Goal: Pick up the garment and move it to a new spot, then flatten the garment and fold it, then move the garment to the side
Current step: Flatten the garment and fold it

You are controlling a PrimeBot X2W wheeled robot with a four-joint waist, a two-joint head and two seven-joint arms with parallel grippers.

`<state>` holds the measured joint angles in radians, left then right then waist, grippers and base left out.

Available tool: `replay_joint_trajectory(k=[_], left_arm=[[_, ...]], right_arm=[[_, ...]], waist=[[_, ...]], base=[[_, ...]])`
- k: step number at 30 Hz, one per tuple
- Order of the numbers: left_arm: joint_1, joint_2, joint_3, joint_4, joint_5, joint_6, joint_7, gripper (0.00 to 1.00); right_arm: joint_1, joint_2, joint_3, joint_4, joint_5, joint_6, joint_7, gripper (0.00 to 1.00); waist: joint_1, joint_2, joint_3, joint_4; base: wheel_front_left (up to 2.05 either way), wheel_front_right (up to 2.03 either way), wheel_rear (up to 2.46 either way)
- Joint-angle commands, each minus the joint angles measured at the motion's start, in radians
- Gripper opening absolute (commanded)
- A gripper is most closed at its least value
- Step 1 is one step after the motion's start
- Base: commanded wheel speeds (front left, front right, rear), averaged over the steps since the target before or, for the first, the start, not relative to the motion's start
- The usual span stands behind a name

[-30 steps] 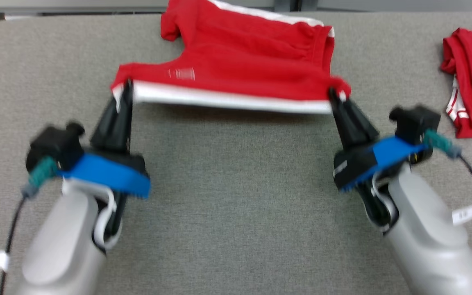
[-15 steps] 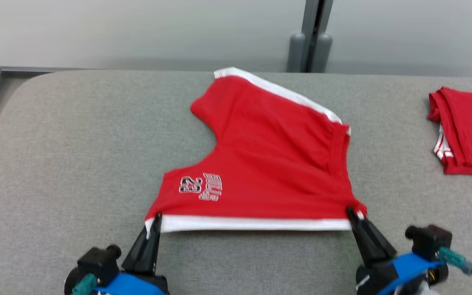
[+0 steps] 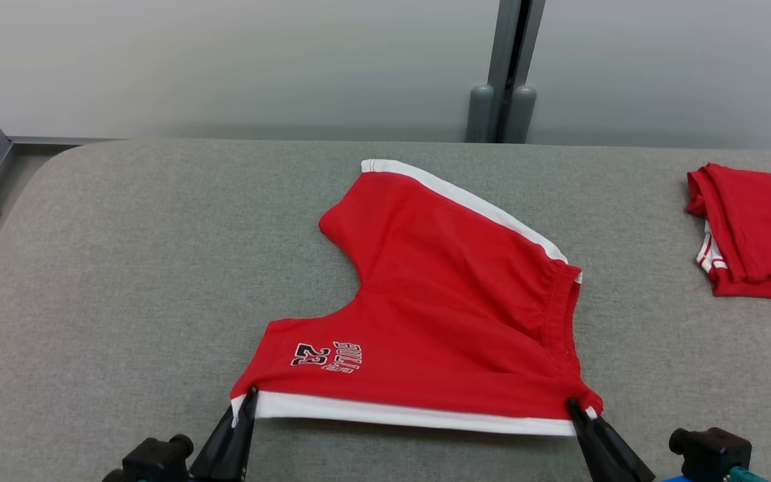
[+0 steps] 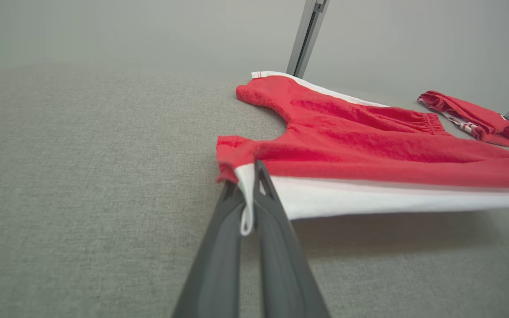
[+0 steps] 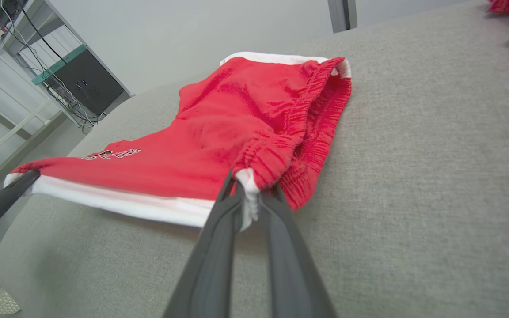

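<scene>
So, quick status: both sets of jaws are pressed together on the red shorts (image 3: 452,314). The left jaws pinch the leg-hem corner (image 3: 246,393), the right jaws pinch the waistband corner (image 3: 586,402). The white side stripe (image 3: 412,414) runs straight across between them, pulled taut and lifted just off the grey surface (image 3: 124,281). The rest of the shorts lies away from me, with the far leg resting flat and skewed. Neither arm is nearer, it's an even split. My guess is the next bit means carrying that near edge forward over the far leg, corners kept level. Another folded red garment (image 3: 753,227) sits well off right.
</scene>
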<state>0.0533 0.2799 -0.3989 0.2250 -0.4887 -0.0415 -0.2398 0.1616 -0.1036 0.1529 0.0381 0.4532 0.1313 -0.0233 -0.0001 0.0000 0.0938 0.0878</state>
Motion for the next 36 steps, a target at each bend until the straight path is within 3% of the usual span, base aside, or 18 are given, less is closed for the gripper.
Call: replay_joint_trajectory(k=[1, 13, 22, 36], left_arm=[[-0.034, 0.015, 0.005, -0.007, 0.008, 0.004, 0.007, 0.00], [-0.354, 0.127, 0.015, 0.006, 0.061, -0.052, 0.094, 0.00], [-0.636, 0.214, -0.016, 0.043, 0.092, -0.080, 0.180, 0.00], [-0.957, 0.251, -0.152, 0.266, 0.044, -0.089, 0.182, 0.00]], right_arm=[[-0.007, 0.002, -0.007, -0.013, -0.007, -0.001, 0.004, 0.00], [-0.226, 0.041, 0.019, -0.035, -0.021, -0.001, 0.000, 0.00], [-0.452, 0.051, 0.051, 0.036, 0.016, -0.001, -0.049, 0.00], [-0.716, 0.052, 0.178, 0.243, 0.139, 0.000, -0.186, 0.00]], waist=[[0.0001, 0.0000, 0.005, -0.003], [0.0001, 0.0000, 0.149, -0.080], [0.0001, 0.0000, 0.310, -0.165], [0.0001, 0.0000, 0.438, -0.259]], base=[[0.00, 0.00, 0.00], [0.00, 0.00, 0.00], [0.00, 0.00, 0.00], [0.00, 0.00, 0.00]])
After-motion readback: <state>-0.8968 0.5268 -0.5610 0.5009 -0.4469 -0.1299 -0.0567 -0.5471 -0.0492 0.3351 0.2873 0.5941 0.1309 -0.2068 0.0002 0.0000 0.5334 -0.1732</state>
